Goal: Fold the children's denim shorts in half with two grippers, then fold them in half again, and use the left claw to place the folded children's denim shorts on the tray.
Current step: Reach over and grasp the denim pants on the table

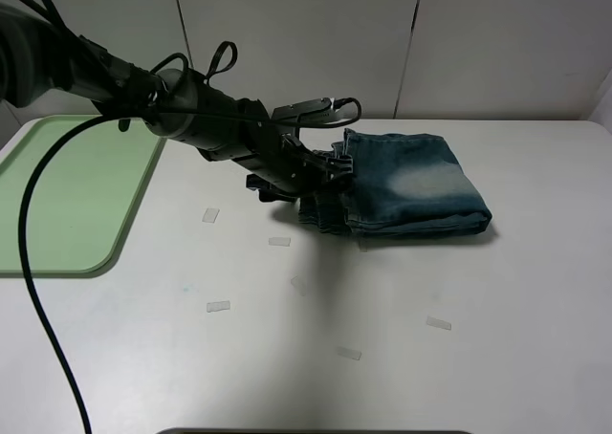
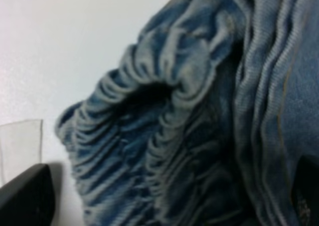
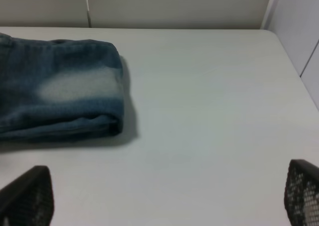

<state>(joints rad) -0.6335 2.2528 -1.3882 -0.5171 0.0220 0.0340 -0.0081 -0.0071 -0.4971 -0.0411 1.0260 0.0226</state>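
Observation:
The children's denim shorts lie folded into a thick bundle on the white table, right of centre, with a whitish worn patch on top. My left claw reaches in from the upper left to the bundle's left edge. In the left wrist view the gathered elastic waistband fills the frame, and the left gripper stands open with its black fingertips wide apart on either side of the layers. The right gripper is open and empty, hovering apart from the shorts. The pale-green tray lies at the far left.
Several small clear tape pieces are scattered over the white table in front of the shorts. A black cable hangs down at the left. A pale wall runs behind the table's back edge.

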